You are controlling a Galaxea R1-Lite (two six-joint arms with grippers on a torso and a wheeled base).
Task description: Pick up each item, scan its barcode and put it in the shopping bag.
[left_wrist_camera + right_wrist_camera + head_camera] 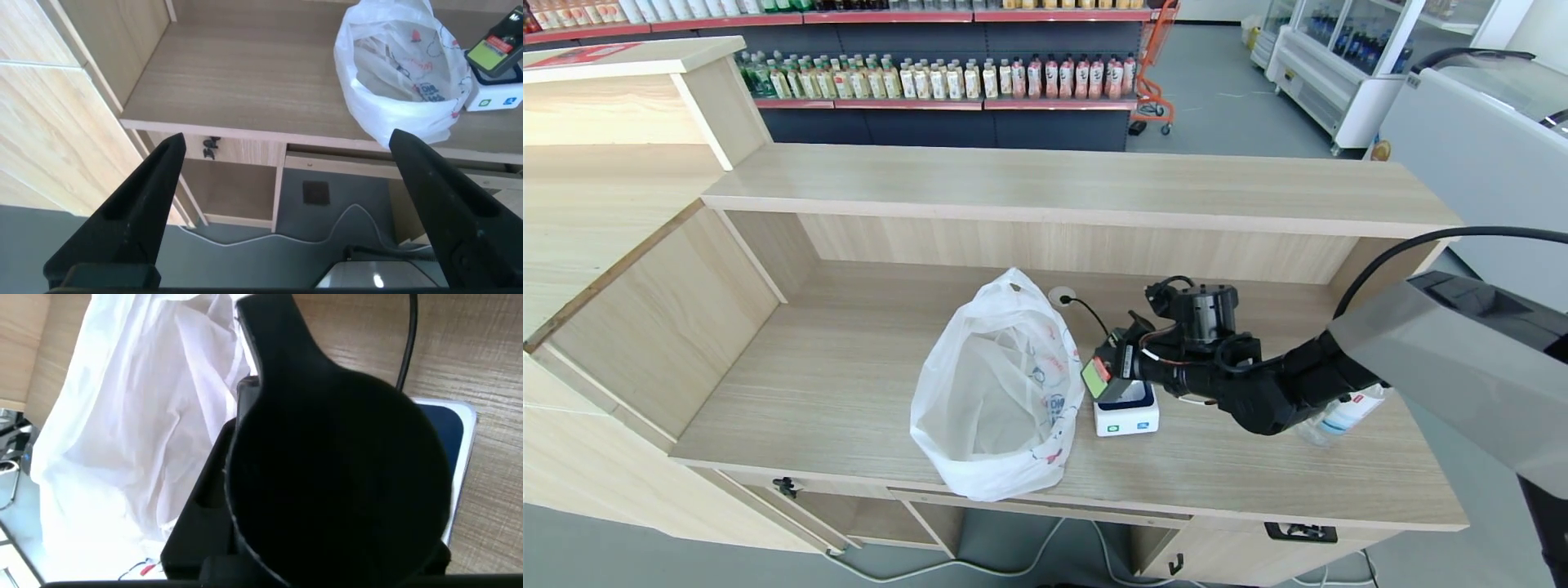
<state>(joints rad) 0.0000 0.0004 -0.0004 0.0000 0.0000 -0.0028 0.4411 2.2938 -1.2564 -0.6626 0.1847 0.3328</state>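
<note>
A white plastic shopping bag [996, 392] stands open at the middle of the counter, and it also shows in the left wrist view [400, 73] and the right wrist view [122, 416]. Just to its right sits a small white scanner [1127, 418] [500, 100] [459, 429]. My right gripper [1107, 369] hangs just above the scanner, beside the bag's rim, shut on a small item with a green and red face [1095, 377] [493, 51]. A dark round body [335, 465] blocks most of the right wrist view. My left gripper [294, 212] is open, high in front of the counter's front edge.
A clear bottle with a white and blue label [1343, 412] lies on the counter behind my right arm. A black cable [1086, 314] runs from a round hole in the counter top to the scanner. The counter [833, 384] has a raised back shelf and a left side wall.
</note>
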